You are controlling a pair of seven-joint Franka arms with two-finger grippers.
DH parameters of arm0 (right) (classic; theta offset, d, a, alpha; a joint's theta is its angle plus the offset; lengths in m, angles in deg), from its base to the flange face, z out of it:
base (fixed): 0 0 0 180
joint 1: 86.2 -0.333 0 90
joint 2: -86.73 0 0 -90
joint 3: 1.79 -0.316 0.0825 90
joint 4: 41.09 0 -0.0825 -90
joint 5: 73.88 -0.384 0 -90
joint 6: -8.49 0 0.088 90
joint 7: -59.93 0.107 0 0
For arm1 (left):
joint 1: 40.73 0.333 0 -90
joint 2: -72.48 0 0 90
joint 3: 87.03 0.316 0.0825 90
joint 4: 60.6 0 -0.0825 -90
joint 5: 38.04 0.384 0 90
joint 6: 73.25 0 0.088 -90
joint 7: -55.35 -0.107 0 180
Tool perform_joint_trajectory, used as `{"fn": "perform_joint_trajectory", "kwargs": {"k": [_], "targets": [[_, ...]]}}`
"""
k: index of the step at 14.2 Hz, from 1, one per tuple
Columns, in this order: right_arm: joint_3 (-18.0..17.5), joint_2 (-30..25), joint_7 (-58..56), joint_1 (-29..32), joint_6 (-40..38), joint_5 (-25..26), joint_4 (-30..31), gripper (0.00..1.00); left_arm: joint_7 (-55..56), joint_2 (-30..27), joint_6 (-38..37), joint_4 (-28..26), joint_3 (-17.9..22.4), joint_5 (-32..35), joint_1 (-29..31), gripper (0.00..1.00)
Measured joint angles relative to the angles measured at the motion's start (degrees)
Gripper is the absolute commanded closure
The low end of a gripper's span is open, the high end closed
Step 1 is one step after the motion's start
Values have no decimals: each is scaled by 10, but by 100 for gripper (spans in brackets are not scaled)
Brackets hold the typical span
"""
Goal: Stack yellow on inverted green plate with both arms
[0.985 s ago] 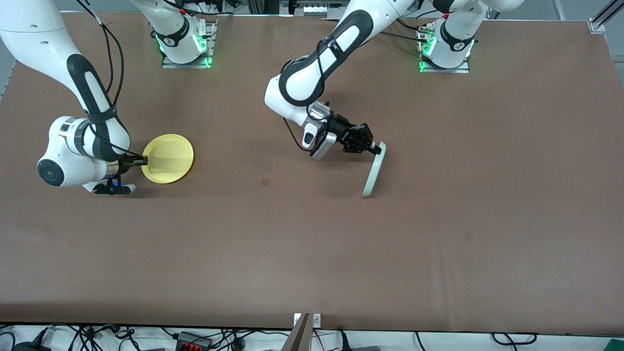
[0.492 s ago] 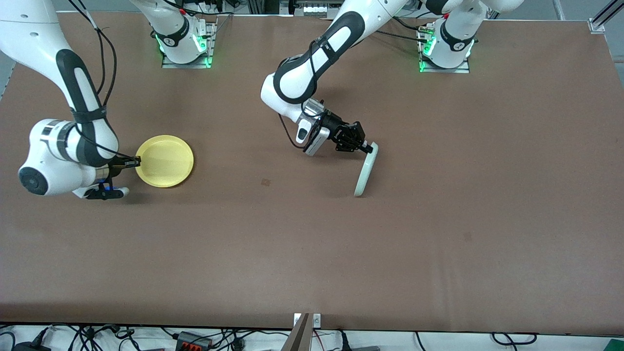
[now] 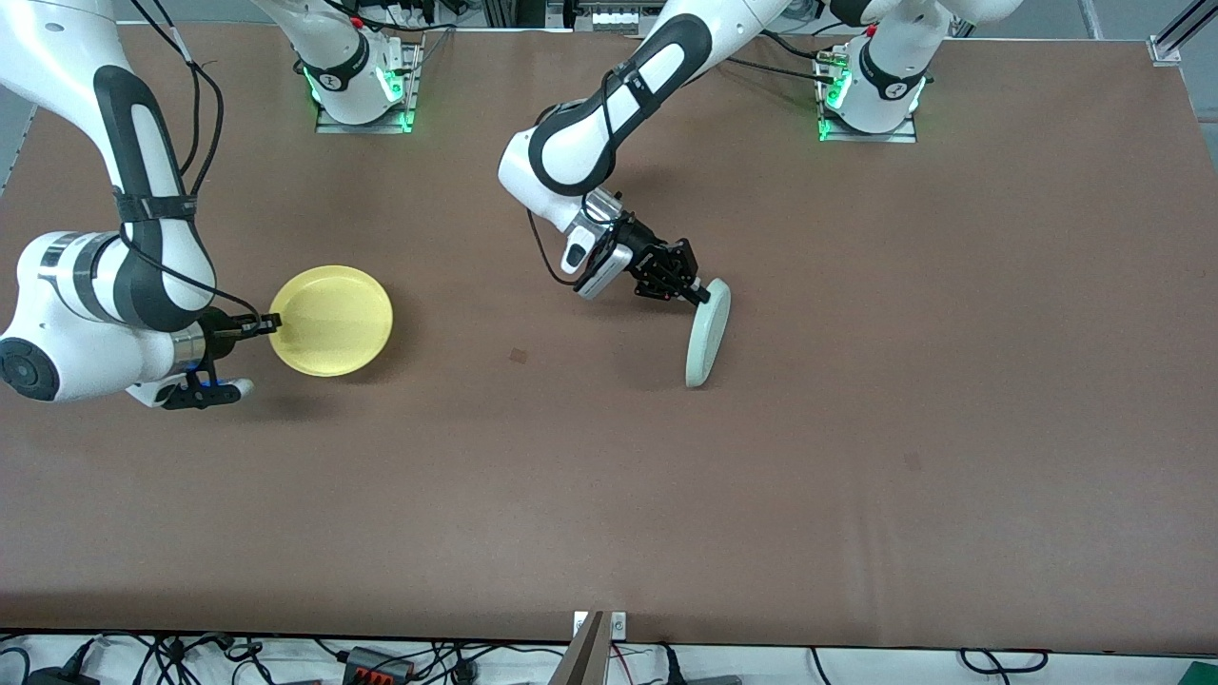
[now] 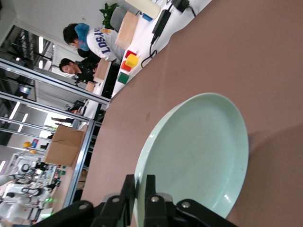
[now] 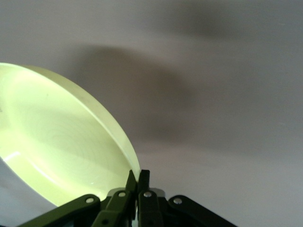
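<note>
Left tool [image 3: 697, 291] pinches the top rim of the green plate [image 3: 708, 333], which is held tilted above the desk near the middle. Right tool [image 3: 271, 324] grips the rim of the yellow plate [image 3: 333, 321], held above the desk toward the right arm's end.

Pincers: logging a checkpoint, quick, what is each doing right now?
Left pincer: shut on the green plate's rim.
Right pincer: shut on the yellow plate's rim.
</note>
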Motion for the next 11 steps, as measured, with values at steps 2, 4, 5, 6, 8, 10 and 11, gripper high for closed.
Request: {"fn": "perform_joint_trajectory", "kwargs": {"k": [2,4,5,6,8,10,11], "targets": [[-10,1,0,-11,1,-14,0,100,2,-4,68,15,1,-16,7,0],[-17,1,0,-25,1,-24,-2,100,4,-6,135,43,1,-80,18,0],[-17,1,0,-28,1,-24,-2,100,6,-6,173,55,1,-118,25,0],[-16,1,0,-28,1,-24,-2,100,9,-6,214,61,1,-149,35,0],[-12,1,-7,-24,1,-23,-3,100,10,-6,295,65,1,-199,65,0],[-10,1,-8,-20,1,-26,-3,100,8,-6,343,69,1,-237,96,0],[-10,1,-8,-20,1,-38,-3,100,5,-7,349,70,1,-246,107,0]]}}
